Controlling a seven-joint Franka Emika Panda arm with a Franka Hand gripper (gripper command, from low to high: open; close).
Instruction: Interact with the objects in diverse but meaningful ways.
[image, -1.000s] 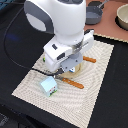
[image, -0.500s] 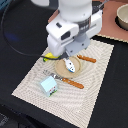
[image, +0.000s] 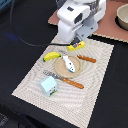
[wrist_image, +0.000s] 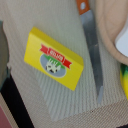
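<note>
My gripper (image: 75, 43) hangs under the white arm, just above the yellow packet (image: 76, 47) at the placemat's far edge. It is open. In the wrist view the yellow packet (wrist_image: 55, 58) lies flat on the mat and one finger shows at the left edge. The yellow banana (image: 50, 56) lies toward the exterior view's left of a round beige plate (image: 60, 73). The small white toy fish (image: 68, 64) lies on that plate. The pale-blue and white milk carton (image: 48, 86) stands at the mat's near left. No dark grey pot is recognisable.
An orange-handled knife (image: 86, 59) lies right of the plate, with its blade (wrist_image: 93, 47) beside the packet. A second orange-handled utensil (image: 70, 81) lies in front of the plate. A round pale vessel (image: 122, 17) stands on a brown board at the far right. A black cable (image: 22, 37) loops at the left.
The arm has risen from over the plate and moved back to the mat's far edge, above the yellow packet. The plate and the toy fish are uncovered now.
</note>
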